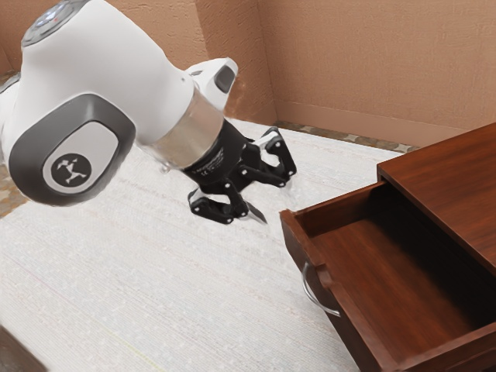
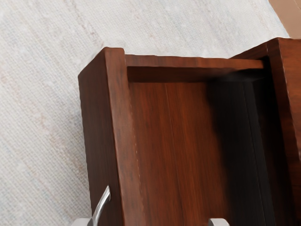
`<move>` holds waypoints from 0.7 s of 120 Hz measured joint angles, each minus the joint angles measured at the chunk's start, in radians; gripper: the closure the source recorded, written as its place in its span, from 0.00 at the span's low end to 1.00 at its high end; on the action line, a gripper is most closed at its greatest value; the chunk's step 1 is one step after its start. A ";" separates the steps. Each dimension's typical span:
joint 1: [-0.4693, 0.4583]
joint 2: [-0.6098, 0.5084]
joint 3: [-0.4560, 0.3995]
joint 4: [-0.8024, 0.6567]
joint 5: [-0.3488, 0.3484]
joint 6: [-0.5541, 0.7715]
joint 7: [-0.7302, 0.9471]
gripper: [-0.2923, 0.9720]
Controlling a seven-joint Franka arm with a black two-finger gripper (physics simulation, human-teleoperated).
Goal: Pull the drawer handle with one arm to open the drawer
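- Gripper [image 1: 271,192]: black fingers spread wide, released, holding nothing and touching nothing, poised over a pale woven surface [image 1: 139,279].
- Drawer [image 1: 387,287]: dark reddish wood, box-shaped, standing out of its cabinet [image 1: 457,182], near and just beyond the fingertips.
- Handle [image 1: 314,291]: curved silver metal bar on the drawer front, below the gripper and apart from it.

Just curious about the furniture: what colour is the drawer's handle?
The handle is silvery metal, clearest in the exterior view.
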 joint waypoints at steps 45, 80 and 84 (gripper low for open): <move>0.429 0.099 -0.068 0.433 0.015 -0.665 -0.181 0.30; 0.453 0.119 -0.141 0.369 0.023 -0.742 -0.274 0.25; 0.454 0.119 -0.141 0.369 0.023 -0.745 -0.282 0.25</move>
